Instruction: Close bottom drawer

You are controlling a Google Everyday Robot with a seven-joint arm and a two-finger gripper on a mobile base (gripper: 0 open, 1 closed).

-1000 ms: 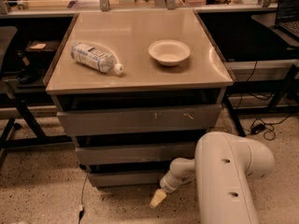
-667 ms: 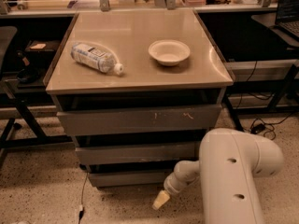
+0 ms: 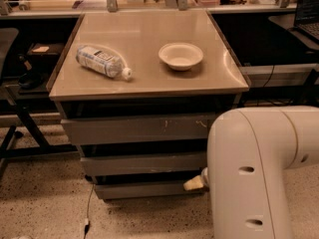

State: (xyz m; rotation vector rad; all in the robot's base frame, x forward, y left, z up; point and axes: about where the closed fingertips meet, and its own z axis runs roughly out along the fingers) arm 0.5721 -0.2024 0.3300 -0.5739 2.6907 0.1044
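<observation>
The bottom drawer (image 3: 144, 189) is the lowest and narrowest of three grey-brown fronts on the cabinet, just above the floor. It juts out a little, with a dark gap above its front. My gripper (image 3: 195, 183) is at the right end of that drawer front, its pale tip against or right next to the front's upper edge. My bulky white arm (image 3: 259, 173) fills the lower right and hides the rest of the gripper and the cabinet's lower right corner.
The cabinet top (image 3: 144, 59) carries a lying plastic bottle (image 3: 102, 61) and a white bowl (image 3: 180, 55). The middle drawer (image 3: 144, 163) and top drawer (image 3: 139, 128) sit above. A chair base (image 3: 15, 128) stands left; a cable (image 3: 87, 213) lies on the speckled floor.
My gripper has moved up and to the right, from just above the floor to the right end of the bottom drawer front. The arm has come closer to the camera.
</observation>
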